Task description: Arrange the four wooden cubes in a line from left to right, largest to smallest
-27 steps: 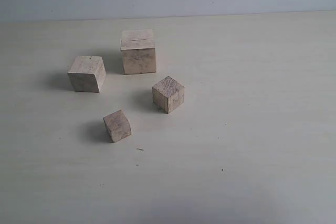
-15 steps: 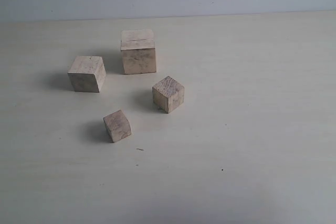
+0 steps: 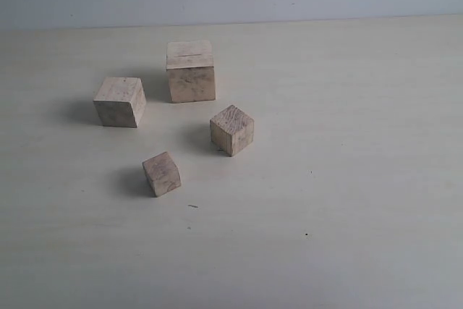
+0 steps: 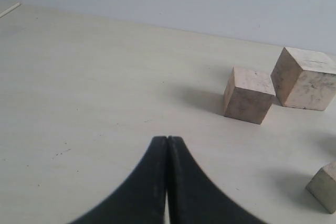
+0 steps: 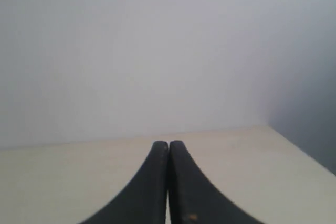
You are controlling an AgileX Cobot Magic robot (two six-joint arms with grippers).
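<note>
Exterior view shows four separate wooden cubes (image 3: 191, 72).

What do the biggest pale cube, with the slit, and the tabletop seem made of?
The biggest pale slit-topped cube looks like unpainted light wood, matte: grain streaks and mottling show on its faces. The cream tabletop seems smooth laminate or painted board, faintly streaked; unclear which.

I can't find any words, numbers, labels or signs to read in any of my views. The four wooden cubes (image 3: 191, 77) are plain wood with no writing on them. The table (image 3: 362, 179) has no writing on it either.
</note>
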